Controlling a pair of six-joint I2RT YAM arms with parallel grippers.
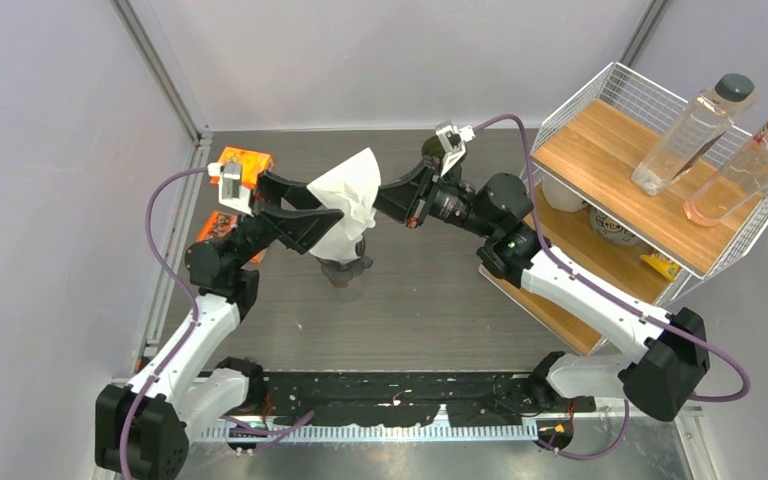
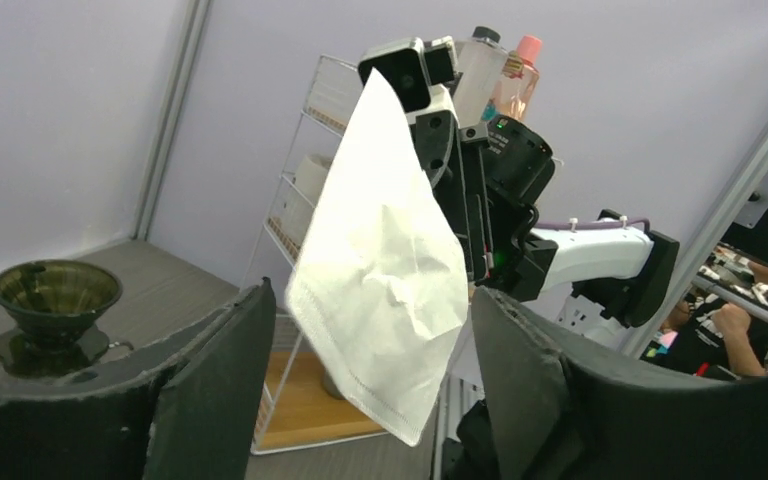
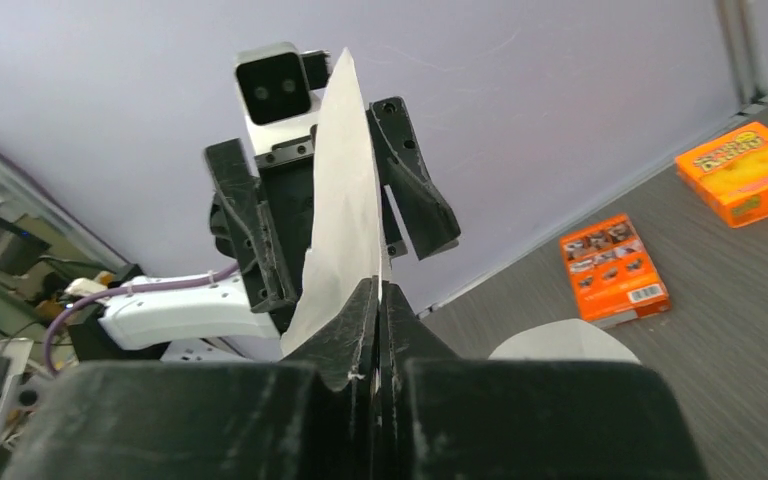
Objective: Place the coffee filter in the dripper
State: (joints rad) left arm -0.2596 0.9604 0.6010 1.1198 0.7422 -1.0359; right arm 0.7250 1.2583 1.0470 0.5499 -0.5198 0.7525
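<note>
Soft, even light is coming from overhead in all three views, washing the pale walls flat. In the top view the white coffee filter (image 1: 345,205) at centre is nearly burning out, while the black arm parts are losing detail. The dark table (image 1: 430,300) is showing only faint, diffuse shadows. In the left wrist view the fingers (image 2: 210,390) along the bottom edge are sitting soft and out of focus. In the right wrist view the lower left corner is smearing into blur.

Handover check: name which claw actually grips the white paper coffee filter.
The right claw, shut on an edge of the white paper coffee filter; the left claw stands open, a finger either side.
</note>
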